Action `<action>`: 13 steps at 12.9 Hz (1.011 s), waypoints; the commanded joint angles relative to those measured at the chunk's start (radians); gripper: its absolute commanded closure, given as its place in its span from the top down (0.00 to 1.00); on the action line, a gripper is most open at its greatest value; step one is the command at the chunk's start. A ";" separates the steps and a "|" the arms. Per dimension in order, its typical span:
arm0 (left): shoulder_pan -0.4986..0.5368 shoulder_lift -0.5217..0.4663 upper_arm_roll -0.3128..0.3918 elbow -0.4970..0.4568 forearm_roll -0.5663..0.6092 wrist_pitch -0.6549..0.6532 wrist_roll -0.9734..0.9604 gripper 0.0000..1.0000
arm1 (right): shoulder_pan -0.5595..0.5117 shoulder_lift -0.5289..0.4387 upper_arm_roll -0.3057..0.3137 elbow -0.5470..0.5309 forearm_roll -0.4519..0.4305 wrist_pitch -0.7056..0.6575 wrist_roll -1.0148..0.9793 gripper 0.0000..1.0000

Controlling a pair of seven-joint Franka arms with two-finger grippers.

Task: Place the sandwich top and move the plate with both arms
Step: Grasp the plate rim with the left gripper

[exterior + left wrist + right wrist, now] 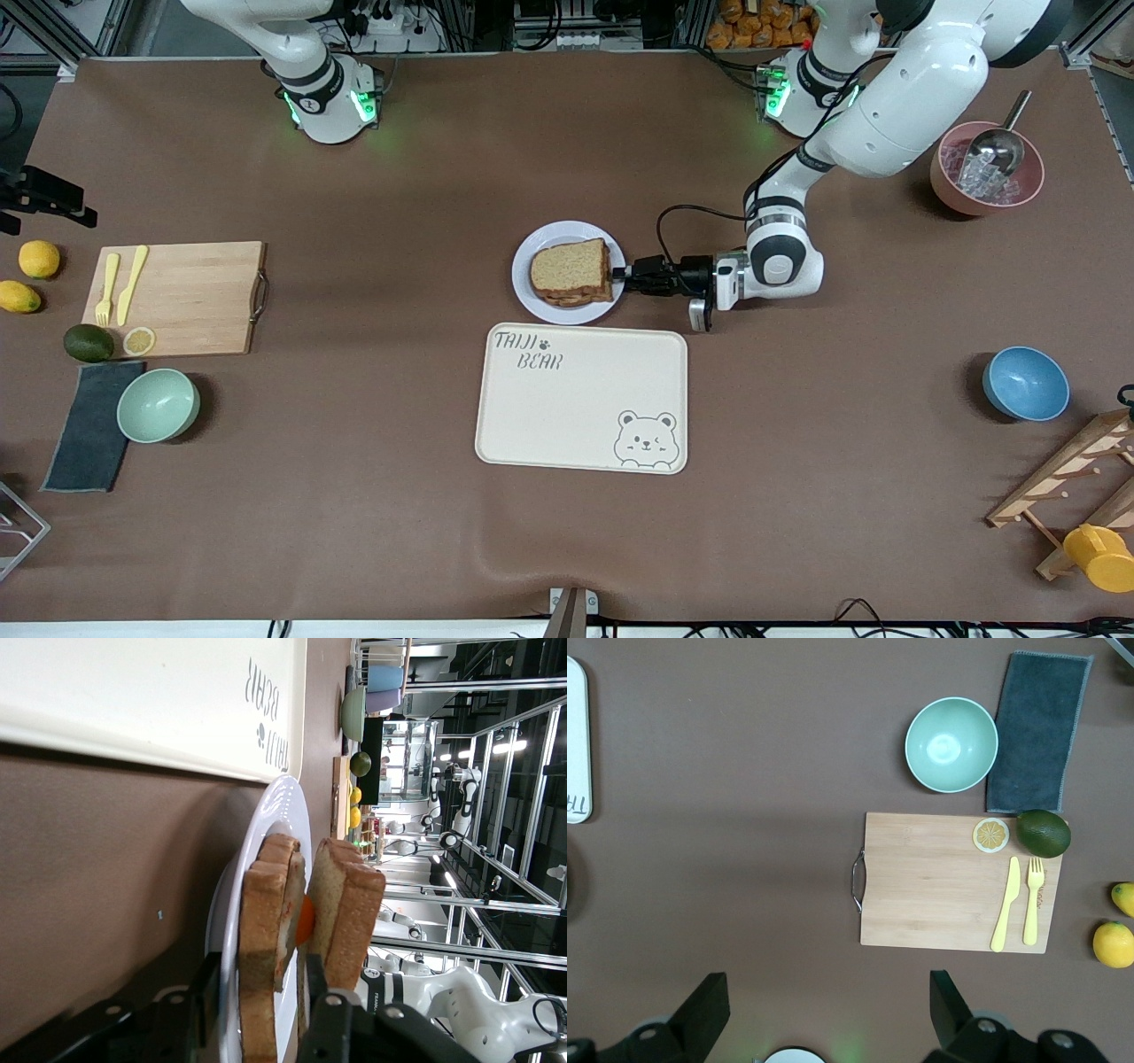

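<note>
plate (524, 268): on worktop, rim between left claw (625, 276) fingers, partly closed, grip unconfirmed. rigid, likely slick; take by rim edge. sandwich top (571, 266): on stack, soft, may slide. right claw (824, 1014): wide open, empty, waiting.

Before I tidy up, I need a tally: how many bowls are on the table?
3: a green bowl beside the grey cloth, a blue bowl near the wooden rack, a pink bowl of ice.
</note>
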 commanded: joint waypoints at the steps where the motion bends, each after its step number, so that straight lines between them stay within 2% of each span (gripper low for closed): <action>1: -0.011 0.019 -0.003 0.015 -0.017 0.025 0.030 0.24 | 0.001 0.005 0.009 0.016 -0.018 -0.007 0.016 1.00; 4: -0.026 0.028 -0.003 0.018 -0.023 0.052 0.044 0.17 | 0.002 0.005 0.009 0.016 -0.018 -0.007 0.016 1.00; 7: -0.026 0.031 -0.003 0.026 -0.023 0.052 0.048 0.01 | 0.004 0.005 0.010 0.016 -0.018 -0.007 0.016 1.00; 13: -0.023 0.028 -0.004 0.031 -0.027 0.052 0.088 0.00 | 0.004 0.005 0.010 0.016 -0.018 -0.007 0.016 1.00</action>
